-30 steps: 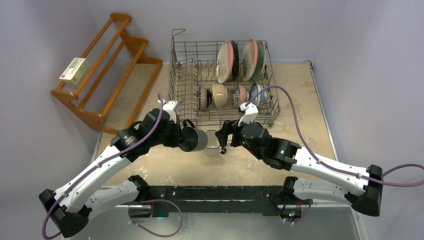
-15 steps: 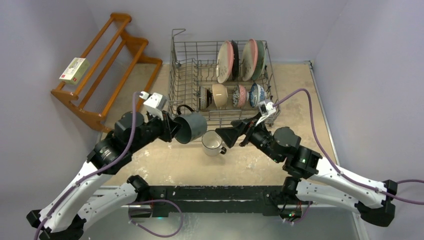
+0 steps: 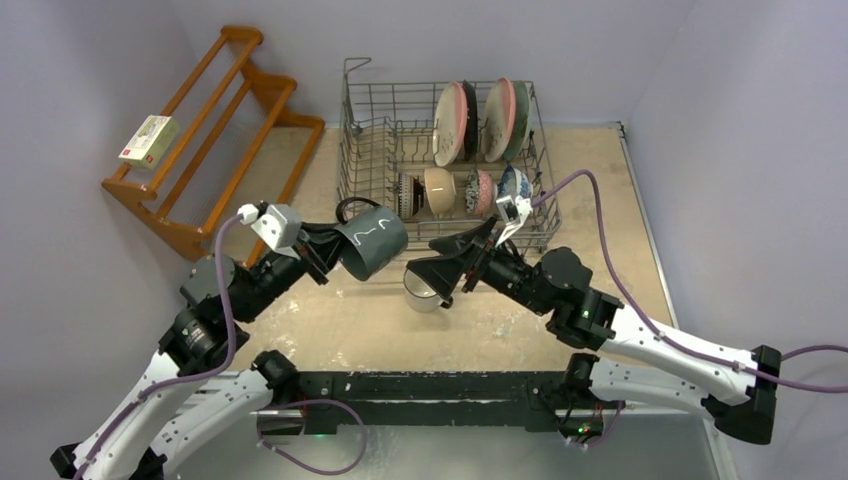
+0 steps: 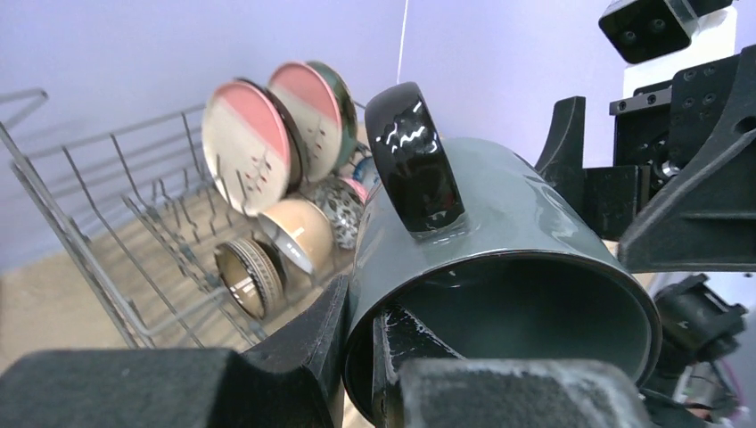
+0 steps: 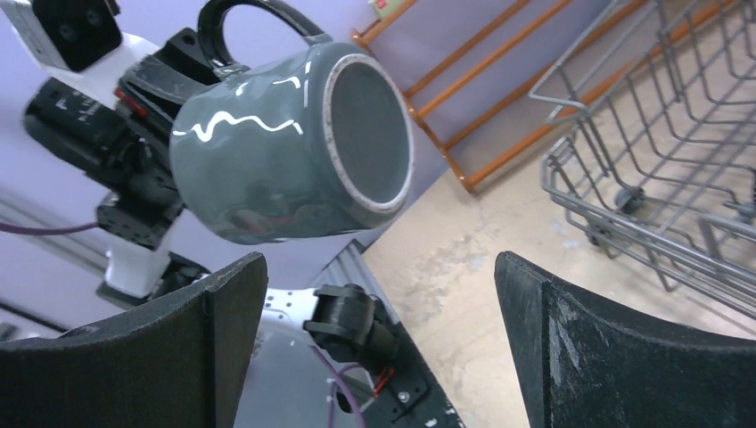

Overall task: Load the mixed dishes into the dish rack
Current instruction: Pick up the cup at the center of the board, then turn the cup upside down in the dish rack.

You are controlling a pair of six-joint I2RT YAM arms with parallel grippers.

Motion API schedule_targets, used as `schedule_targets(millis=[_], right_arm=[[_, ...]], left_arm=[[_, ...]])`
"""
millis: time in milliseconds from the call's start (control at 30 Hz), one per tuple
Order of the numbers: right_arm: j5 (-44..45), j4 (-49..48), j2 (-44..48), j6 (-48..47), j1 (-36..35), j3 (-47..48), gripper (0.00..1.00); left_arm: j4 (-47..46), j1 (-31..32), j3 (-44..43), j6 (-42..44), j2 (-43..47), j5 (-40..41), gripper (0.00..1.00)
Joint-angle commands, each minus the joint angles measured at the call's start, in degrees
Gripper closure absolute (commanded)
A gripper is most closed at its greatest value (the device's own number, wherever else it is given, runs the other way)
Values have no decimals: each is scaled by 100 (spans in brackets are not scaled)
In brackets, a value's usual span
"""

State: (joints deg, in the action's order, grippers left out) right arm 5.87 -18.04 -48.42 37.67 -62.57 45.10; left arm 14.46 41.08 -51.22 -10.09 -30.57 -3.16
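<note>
Just ahead of the left gripper (image 3: 333, 255) clamping the dark teal mug (image 3: 372, 243): dish rack (image 3: 346, 150) near wall, bare tines beyond, bowls (image 3: 440, 190) rightward, wide-spread right gripper (image 3: 425, 255) and white mug (image 3: 425, 290) close alongside.

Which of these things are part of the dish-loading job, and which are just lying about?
Part of the job: dark teal mug, white mug, plates, bowls, grey wire dish rack.
Just lying about: wooden slatted shelf, small box on it.
</note>
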Motion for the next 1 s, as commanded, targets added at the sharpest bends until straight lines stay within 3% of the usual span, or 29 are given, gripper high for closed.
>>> schedule_targets(millis=[0, 300, 700, 967], right_arm=[[-461, -906, -136, 279, 20, 360, 1], [-633, -1538, -650, 623, 28, 652, 1], [177, -1804, -1062, 1789, 17, 742, 1], [201, -2368, -1282, 2129, 17, 886, 1]], left_arm=[[-1337, 15, 46, 854, 59, 5, 100], [-2481, 16, 509, 1797, 95, -45, 100], [-3310, 14, 710, 3328, 94, -417, 100], [-3724, 16, 842, 3442, 128, -549, 100]])
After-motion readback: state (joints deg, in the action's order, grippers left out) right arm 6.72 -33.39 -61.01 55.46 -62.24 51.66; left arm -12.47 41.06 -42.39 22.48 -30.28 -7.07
